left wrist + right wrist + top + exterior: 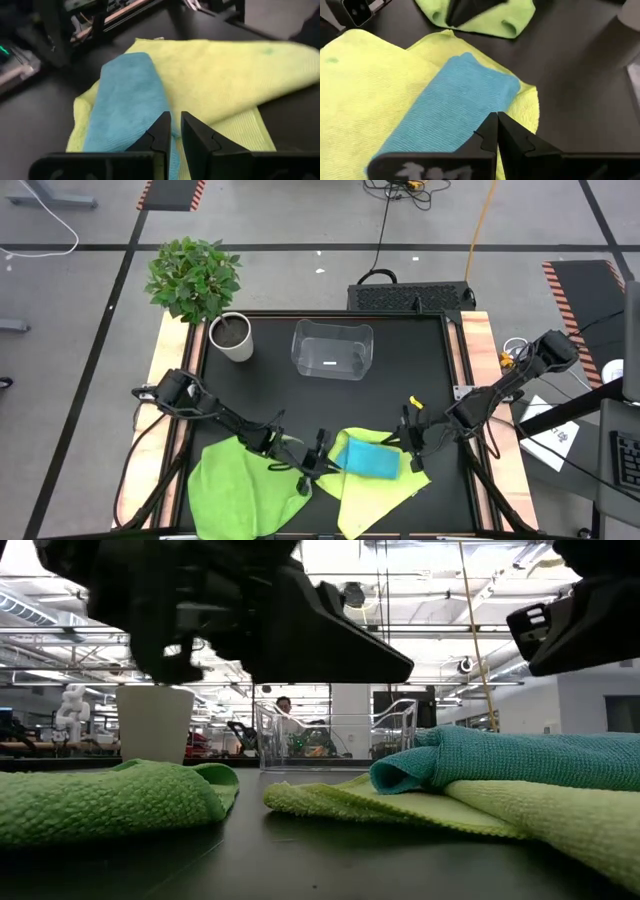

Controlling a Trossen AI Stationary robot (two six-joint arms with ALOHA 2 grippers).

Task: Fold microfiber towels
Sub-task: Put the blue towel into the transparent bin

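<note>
folded turquoise towel (369, 459) (on yellow-green towel (375, 490)) between grippers.

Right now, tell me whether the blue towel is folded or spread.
Folded: the turquoise towel is a compact thick rectangle with a rounded doubled edge, lying on the spread pale yellow-green towel.

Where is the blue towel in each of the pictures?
High view: the folded blue towel lies near the front edge, between the two arms.
Low view: the blue towel is on the right, up on top.
Left wrist view: the blue towel is left of centre.
Right wrist view: the blue towel is in the middle.
Shared landmark: it always lies on the yellow towel.
</note>
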